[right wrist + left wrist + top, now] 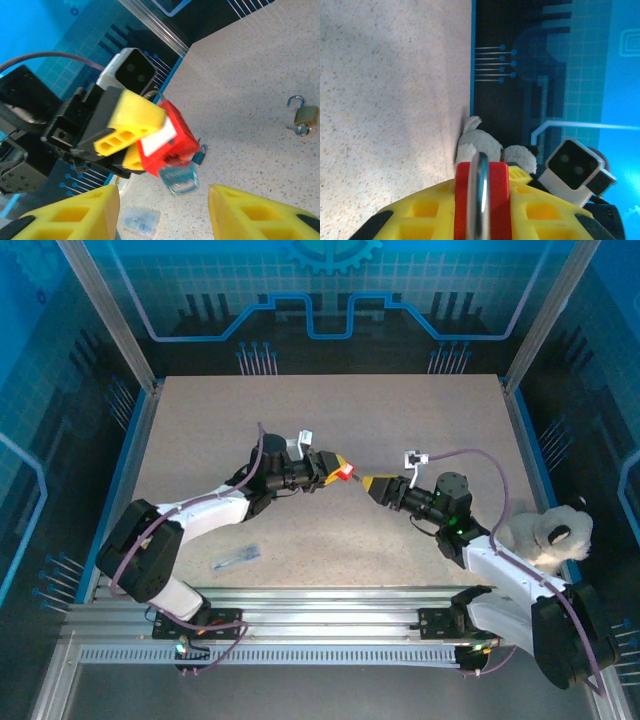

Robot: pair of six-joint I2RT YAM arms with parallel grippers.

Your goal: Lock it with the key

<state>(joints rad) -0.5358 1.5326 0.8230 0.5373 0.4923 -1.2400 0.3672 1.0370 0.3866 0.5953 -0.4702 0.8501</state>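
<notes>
From above, two arms meet over the middle of the counter (200,440). The left claw (338,472) is clenched on one red padlock (346,474), and the right claw (372,484) sits just beside it, too small here to judge its jaws. One plush toy (545,535) lies at the right edge near the near corner, partly behind the right arm. One clear packet (237,558) lies near the near edge on the left side. The left wrist camera looks along the left claw (481,182), whose two yellow fingers (420,215) are cut off at the bottom. They clamp the red padlock (495,200), whose silver shackle (481,190) stands edge-on. Beyond it lie the plush toy (487,145) and the right arm's wrist camera (575,170). From the right wrist, the right claw (164,200) is released, its two yellow fingers (260,215) spread wide with nothing between them. Ahead, the left claw (150,140) grips the red padlock (175,142) above the counter (250,65). One key (199,155) shows its teal head at the padlock's lower corner. Its blade is hidden, so I cannot tell whether it is seated. The blurred clear packet (141,220) lies lower. A second lock, one brass padlock (305,116) with its shackle open, lies well apart on the counter.
</notes>
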